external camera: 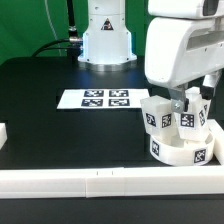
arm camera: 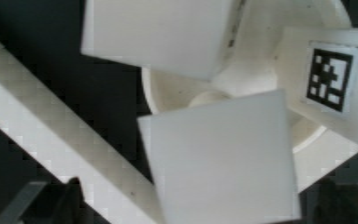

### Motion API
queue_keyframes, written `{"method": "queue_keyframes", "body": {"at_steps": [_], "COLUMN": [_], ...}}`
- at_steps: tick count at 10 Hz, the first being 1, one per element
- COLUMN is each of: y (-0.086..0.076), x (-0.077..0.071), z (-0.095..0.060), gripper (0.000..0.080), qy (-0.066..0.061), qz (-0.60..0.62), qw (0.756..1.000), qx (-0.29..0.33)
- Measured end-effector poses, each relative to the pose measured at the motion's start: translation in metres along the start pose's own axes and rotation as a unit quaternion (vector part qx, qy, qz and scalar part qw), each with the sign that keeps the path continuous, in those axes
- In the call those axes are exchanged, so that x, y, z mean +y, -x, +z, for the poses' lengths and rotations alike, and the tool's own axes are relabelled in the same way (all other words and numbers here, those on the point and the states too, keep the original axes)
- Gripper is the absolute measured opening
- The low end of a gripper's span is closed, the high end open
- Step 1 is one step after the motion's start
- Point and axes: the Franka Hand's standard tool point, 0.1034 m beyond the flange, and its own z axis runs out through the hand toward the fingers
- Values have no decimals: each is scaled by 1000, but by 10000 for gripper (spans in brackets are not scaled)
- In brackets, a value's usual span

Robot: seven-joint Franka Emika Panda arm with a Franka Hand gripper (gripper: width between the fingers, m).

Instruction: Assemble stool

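- You see the seat (external camera: 182, 148) lying flat on the black table (external camera: 60, 110), at about four o'clock in the exterior view, close against the long white rail (external camera: 110, 182) that runs along the near edge.
- Three legs stand upright on the seat. One leg (external camera: 156, 113) is at the seat's nine o'clock side, a second leg (external camera: 206, 108) at its two o'clock side, and a third leg (external camera: 188, 117) between them, near the centre.
- The gripper (external camera: 190, 100) hangs straight above the seat, coming down from the bulky white arm housing (external camera: 180, 45). Its fingertips sit at the top of the middle leg.
- The fingers are open, not clamped on that leg.
- In the wrist view, the seat (arm camera: 247, 80) fills the middle, with two plain white leg faces in front of it: one leg (arm camera: 158, 35) and another leg (arm camera: 220, 150). A tagged leg (arm camera: 330, 75) stands at the seat's edge.
- The rail (arm camera: 51, 130) crosses that view as a diagonal white bar just beside the seat.
- The marker board (external camera: 95, 99) lies flat at about ten o'clock from the seat, well apart from it, in front of the robot base (external camera: 106, 40).
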Motion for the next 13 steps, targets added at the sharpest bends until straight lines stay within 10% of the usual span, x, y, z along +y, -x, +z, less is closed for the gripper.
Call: {"method": "queue_keyframes", "body": {"at_steps": [2,6,13], "y": [0,-2,-1], "x": [0,1,3], "z": [1,1,3], "gripper": [649,334,334], "qy": [-1,6,-1], "qz": [5,40,316], "qw": [1000,999,949], "qx": [-1,7,5]}}
